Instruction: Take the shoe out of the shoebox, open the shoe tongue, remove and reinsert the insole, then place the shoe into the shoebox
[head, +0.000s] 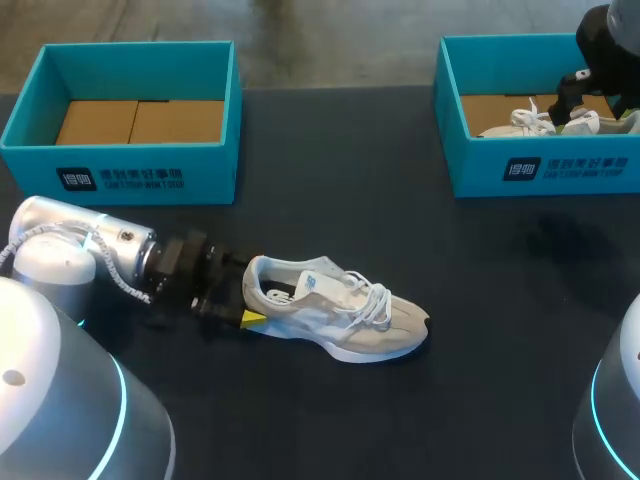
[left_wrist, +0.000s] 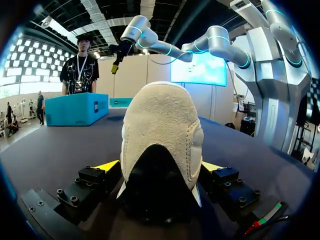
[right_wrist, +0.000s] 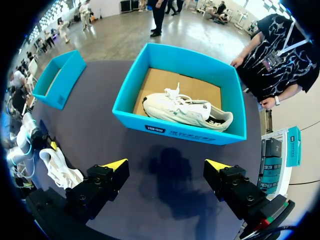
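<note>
A white and beige sneaker (head: 340, 308) lies on its sole on the dark table, toe pointing right. My left gripper (head: 248, 308) is at its heel. In the left wrist view the suede heel (left_wrist: 162, 135) sits between the open fingers of the left gripper (left_wrist: 160, 167), one yellow tip on either side. Whether the tips touch the heel I cannot tell. My right gripper (head: 572, 98) hangs open in front of the right teal shoebox (head: 545, 170). In the right wrist view the right gripper (right_wrist: 167, 166) is above the table, just in front of that box (right_wrist: 175, 131), which holds a second white sneaker (right_wrist: 187, 111).
An empty teal shoebox (head: 125, 170) with a cardboard floor stands at the back left; the right wrist view shows this left box (right_wrist: 57, 80) too. The sneaker on the table (right_wrist: 60, 167) lies between the two boxes, nearer the front.
</note>
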